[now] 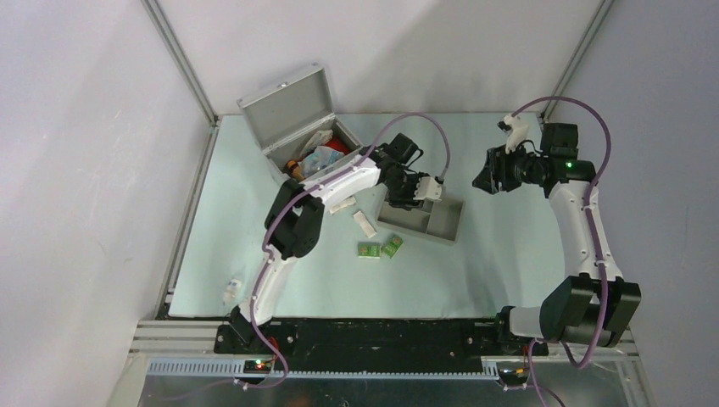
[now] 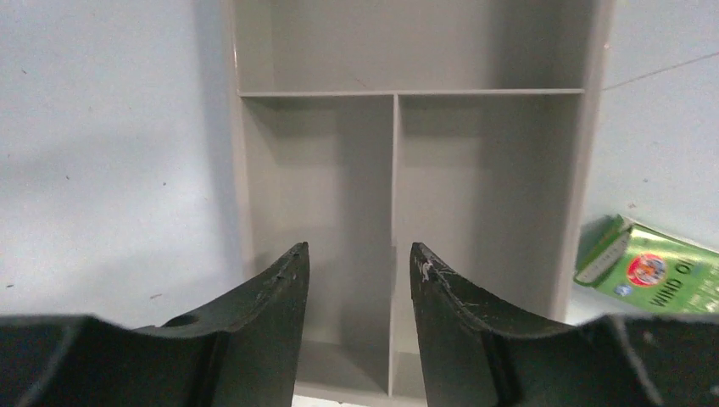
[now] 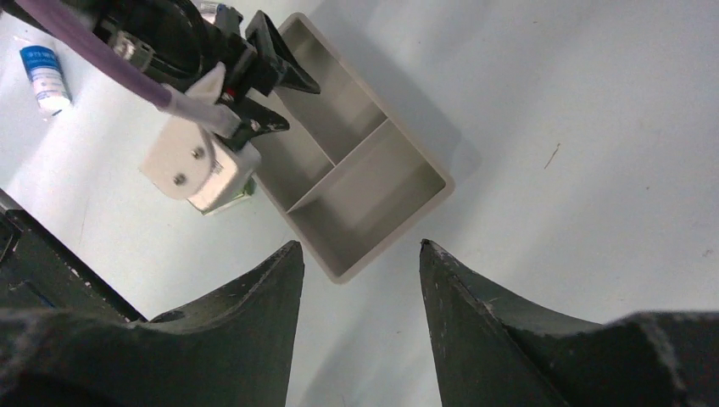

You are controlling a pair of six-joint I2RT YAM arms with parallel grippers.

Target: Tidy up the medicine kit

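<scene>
The medicine kit point(image 1: 284, 108) is a silver case at the back left with its lid open and mixed items inside. My left gripper point(image 1: 400, 200) is open and empty, low over the left end of the grey divided tray point(image 1: 441, 222). In the left wrist view the gripper point(image 2: 360, 250) straddles the tray's middle divider, and the tray point(image 2: 585, 170) shows empty compartments. My right gripper point(image 1: 485, 180) is open and empty, held above the table to the right of the tray. In the right wrist view it point(image 3: 360, 246) faces the tray's corner point(image 3: 398, 186).
Two green boxes point(image 1: 369, 251) point(image 1: 392, 246) lie in front of the tray and a white box to its left. One green box shows in the left wrist view point(image 2: 653, 271). A small bottle point(image 1: 231, 291) lies at the near left edge. A blue-white tube point(image 3: 42, 76) lies on the table.
</scene>
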